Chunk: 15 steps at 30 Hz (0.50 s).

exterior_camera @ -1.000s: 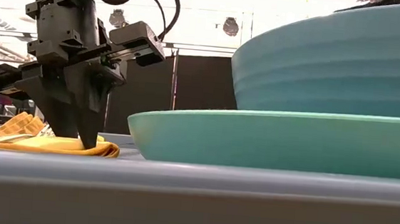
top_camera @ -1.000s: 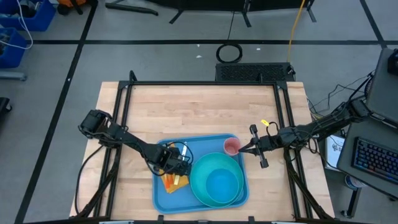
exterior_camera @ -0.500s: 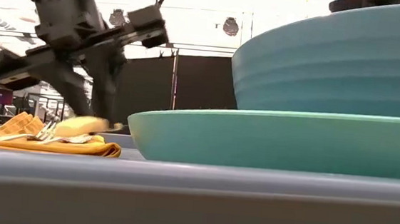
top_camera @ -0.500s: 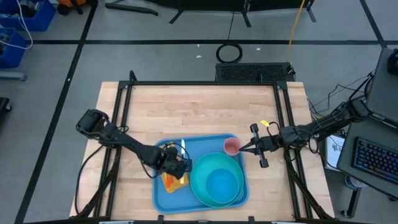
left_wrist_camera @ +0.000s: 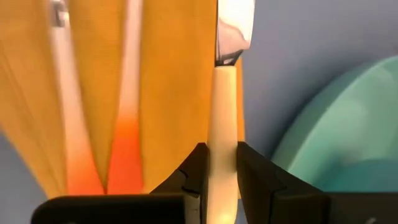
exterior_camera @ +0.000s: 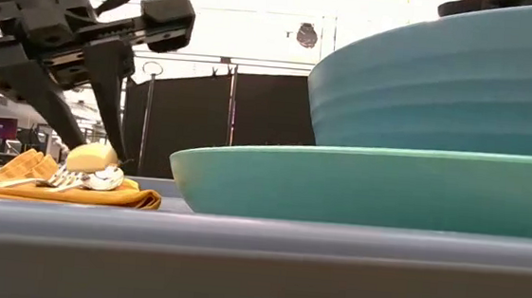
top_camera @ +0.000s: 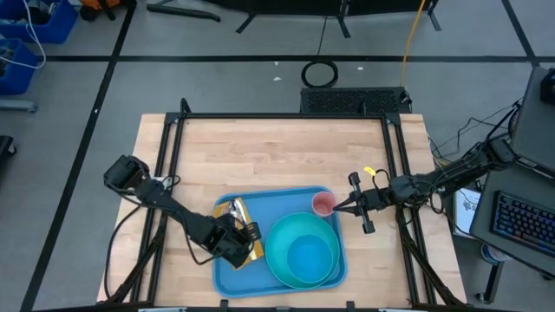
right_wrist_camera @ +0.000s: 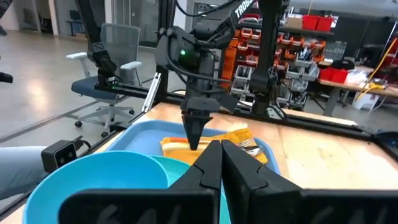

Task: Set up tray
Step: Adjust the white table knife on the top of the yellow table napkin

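- Step in hand: left gripper (left_wrist_camera: 217,171) pinches the knife (left_wrist_camera: 225,124) handle over the yellow napkin (top_camera: 238,227), near the tray (top_camera: 286,198)'s left edge; next, probably release it flat
- Right gripper (right_wrist_camera: 220,163) waits shut, empty, past the tray's right edge

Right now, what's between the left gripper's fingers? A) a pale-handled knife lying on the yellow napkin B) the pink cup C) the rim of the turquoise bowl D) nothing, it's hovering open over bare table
A: the left wrist view shows the left gripper with its fingers on either side of the knife at its cream handle, over the yellow napkin on the tray.
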{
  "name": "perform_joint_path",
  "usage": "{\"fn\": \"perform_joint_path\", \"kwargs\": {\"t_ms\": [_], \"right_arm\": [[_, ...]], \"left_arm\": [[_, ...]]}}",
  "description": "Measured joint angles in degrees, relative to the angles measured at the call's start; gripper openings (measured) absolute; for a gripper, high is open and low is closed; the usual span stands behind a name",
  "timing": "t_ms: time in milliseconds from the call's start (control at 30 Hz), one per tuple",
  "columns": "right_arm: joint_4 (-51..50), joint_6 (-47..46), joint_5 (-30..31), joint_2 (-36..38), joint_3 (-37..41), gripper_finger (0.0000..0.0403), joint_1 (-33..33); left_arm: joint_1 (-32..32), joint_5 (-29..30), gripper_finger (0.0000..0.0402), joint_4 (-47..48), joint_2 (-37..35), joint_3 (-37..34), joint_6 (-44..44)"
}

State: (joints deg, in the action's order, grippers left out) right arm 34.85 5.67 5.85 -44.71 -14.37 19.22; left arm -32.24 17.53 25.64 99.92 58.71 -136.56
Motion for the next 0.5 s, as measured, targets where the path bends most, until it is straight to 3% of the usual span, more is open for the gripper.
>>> {"fn": "perform_joint_path", "kwargs": {"t_ms": [200, 500], "right_arm": [[-1.75, -2.68, -0.11, 0.0, 0.0, 0.0, 0.0], [-7.5, -8.14, -0.13, 0.0, 0.0, 0.0, 0.02]], "left_arm": [[-0.04, 3.55, 0.006, -0.04, 0.0, -0.01, -3.51], [2.09, 1.18, 0.006, 0.07, 0.0, 0.01, -3.58]]}}
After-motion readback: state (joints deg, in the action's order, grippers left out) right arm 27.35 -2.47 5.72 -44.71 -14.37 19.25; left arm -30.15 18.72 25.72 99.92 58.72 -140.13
